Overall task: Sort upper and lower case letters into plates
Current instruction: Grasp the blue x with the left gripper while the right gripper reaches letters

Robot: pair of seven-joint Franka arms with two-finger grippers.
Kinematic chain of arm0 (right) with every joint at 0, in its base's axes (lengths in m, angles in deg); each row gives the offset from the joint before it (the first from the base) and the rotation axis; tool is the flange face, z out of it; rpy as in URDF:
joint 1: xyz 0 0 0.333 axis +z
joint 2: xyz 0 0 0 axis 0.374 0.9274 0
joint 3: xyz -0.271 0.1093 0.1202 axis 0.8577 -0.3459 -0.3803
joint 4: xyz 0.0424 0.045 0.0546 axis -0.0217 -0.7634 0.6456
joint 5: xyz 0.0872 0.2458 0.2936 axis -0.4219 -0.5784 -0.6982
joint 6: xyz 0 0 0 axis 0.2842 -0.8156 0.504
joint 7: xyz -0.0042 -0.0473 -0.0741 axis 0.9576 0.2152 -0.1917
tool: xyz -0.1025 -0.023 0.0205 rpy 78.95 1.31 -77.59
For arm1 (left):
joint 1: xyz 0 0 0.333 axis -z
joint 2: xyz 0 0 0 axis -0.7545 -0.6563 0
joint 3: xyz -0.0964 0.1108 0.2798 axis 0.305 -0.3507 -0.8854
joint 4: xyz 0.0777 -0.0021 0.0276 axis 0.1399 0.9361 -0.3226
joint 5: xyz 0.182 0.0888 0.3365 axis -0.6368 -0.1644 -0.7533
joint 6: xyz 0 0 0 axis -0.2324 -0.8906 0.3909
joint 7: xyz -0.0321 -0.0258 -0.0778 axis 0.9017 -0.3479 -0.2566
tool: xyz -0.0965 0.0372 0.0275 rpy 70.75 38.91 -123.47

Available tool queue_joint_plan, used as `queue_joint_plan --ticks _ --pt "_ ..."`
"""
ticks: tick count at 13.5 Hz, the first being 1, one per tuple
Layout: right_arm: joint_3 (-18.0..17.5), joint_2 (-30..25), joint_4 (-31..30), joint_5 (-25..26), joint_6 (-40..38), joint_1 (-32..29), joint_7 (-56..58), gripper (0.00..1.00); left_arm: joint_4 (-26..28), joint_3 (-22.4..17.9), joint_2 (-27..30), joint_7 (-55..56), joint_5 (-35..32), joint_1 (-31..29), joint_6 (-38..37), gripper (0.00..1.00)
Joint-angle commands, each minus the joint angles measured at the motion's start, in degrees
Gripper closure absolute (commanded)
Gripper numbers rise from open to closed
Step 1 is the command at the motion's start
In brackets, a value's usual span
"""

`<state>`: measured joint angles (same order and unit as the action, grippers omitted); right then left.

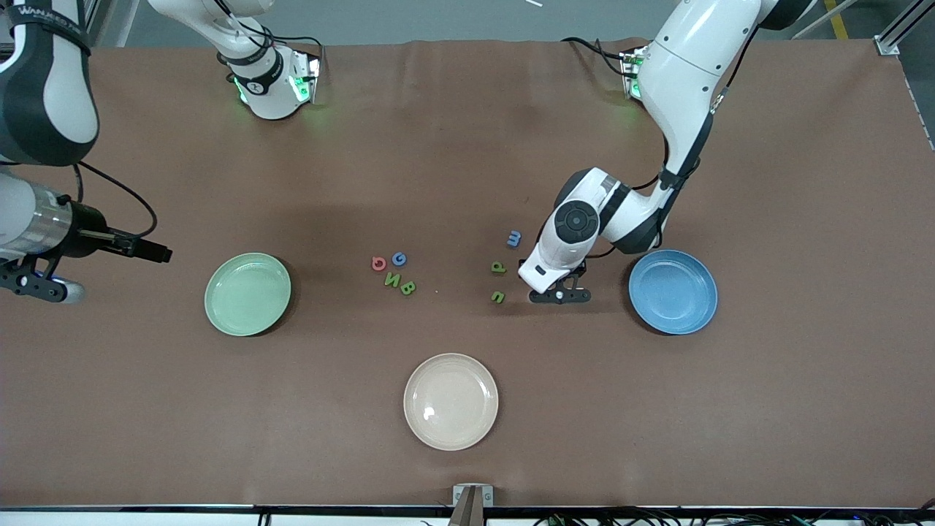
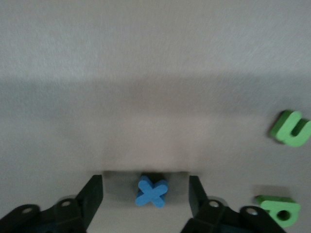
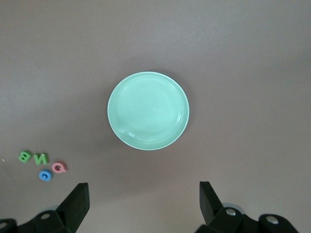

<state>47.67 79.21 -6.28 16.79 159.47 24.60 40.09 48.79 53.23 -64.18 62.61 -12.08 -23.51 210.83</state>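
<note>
The letters lie on the table between the green plate (image 1: 247,294) and the blue plate (image 1: 673,291): the capitals (image 1: 394,272) in one cluster nearer the green plate, and the m (image 1: 514,237), the d (image 1: 498,267) and the u (image 1: 497,296) nearer the blue plate. The left gripper (image 2: 146,196) is down at the table just beside the blue plate, its fingers part-way apart on both sides of the blue x (image 2: 151,191) and not touching it. The right gripper (image 3: 144,199) is moving high up by the green plate, its fingers wide and holding nothing.
</note>
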Motion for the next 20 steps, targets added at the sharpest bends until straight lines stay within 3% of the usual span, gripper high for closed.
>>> queue_joint_plan --ticks 1,4,6,11,15,18,20 --pt "0.0 -0.4 -3.7 -0.5 3.8 0.7 -5.4 0.00 1.3 0.0 0.9 1.0 -1.2 0.5 1.1 0.32" --pt "0.0 -0.6 -12.0 -2.2 13.8 5.3 -17.5 0.00 1.2 0.7 1.2 1.2 -1.1 0.4 1.1 0.39" --pt "0.1 -0.7 -17.9 -2.2 22.1 9.1 -24.6 0.00 1.2 0.7 1.2 1.3 -1.1 0.4 1.2 0.50" --pt "0.1 0.1 -31.4 -2.2 42.3 18.4 -40.5 0.00 0.9 0.6 1.1 1.1 -1.1 0.5 1.3 0.66" --pt "0.1 6.3 -32.5 -2.1 48.9 23.7 -52.5 0.00 0.9 0.7 1.4 2.4 -1.1 0.2 1.4 0.89" --pt "0.3 10.3 -32.5 -1.4 52.3 25.8 -57.6 0.03 1.1 0.5 4.7 1.8 -1.2 -0.6 0.6 0.93" --pt "0.3 11.2 -32.5 -1.4 52.6 25.9 -59.5 0.06 1.2 0.3 7.8 -0.4 -1.3 -3.4 -4.3 0.95"
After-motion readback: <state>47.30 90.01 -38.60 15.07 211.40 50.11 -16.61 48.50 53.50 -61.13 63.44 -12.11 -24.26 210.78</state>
